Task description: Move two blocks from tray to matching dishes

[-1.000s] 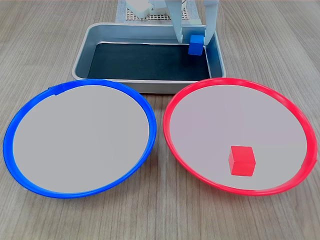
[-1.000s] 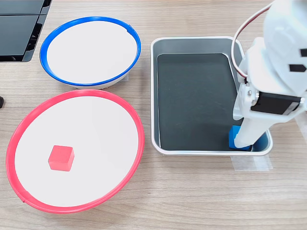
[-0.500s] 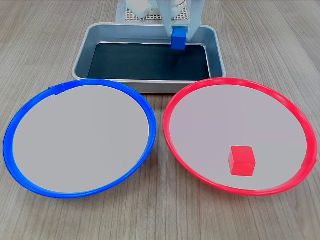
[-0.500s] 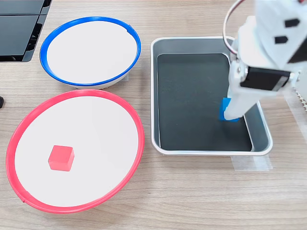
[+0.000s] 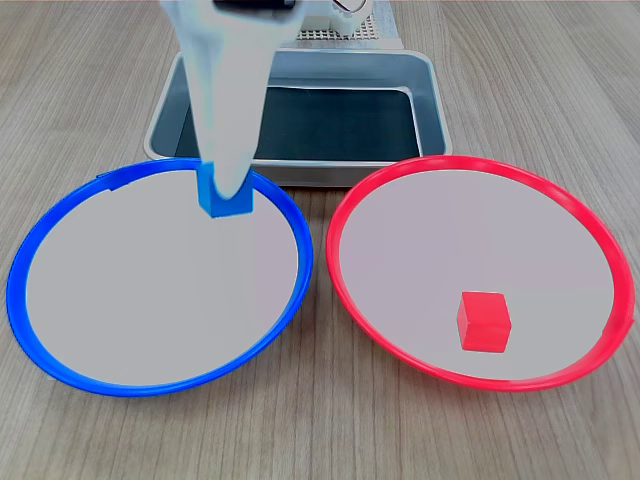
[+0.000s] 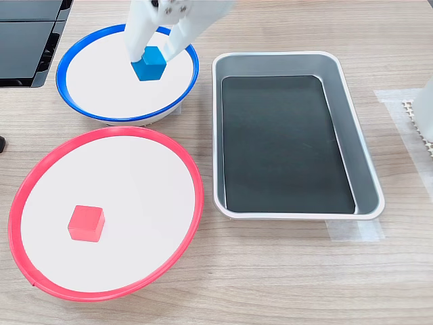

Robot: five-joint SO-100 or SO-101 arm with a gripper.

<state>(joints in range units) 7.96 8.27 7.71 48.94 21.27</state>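
Blue block (image 6: 149, 64) sits clamped between the two white fingers of the gripper (image 6: 151, 62), held over the blue dish (image 6: 71, 58) near the part of its rim closest to the tray (image 6: 364, 172); whether the block touches the dish's pale centre or hangs just above it cannot be told. In the second exterior view the fingers come down from the top edge, one on each side of the block, and the rest of the arm is out of frame except for a white blur at the second exterior view's right edge. In the first exterior view the gripper (image 5: 226, 195) appears as one broad white wedge tapering downward from the top, with only the lower part of the blue block (image 5: 224, 198) showing beneath its tip, so the split between the fingers is hidden there. Red block (image 5: 484, 320) lies flat in the red dish (image 5: 600, 240), toward the near side in the first exterior view, well apart from the gripper. The second exterior view shows the tray's dark bottom whole and bare, while the first exterior view has the arm covering its left part. Only the second exterior view shows a black object (image 6: 27, 40) at its upper left corner, beside the blue dish, and a strip of tape (image 6: 352, 230) on the wooden table (image 6: 270, 284) by the tray.
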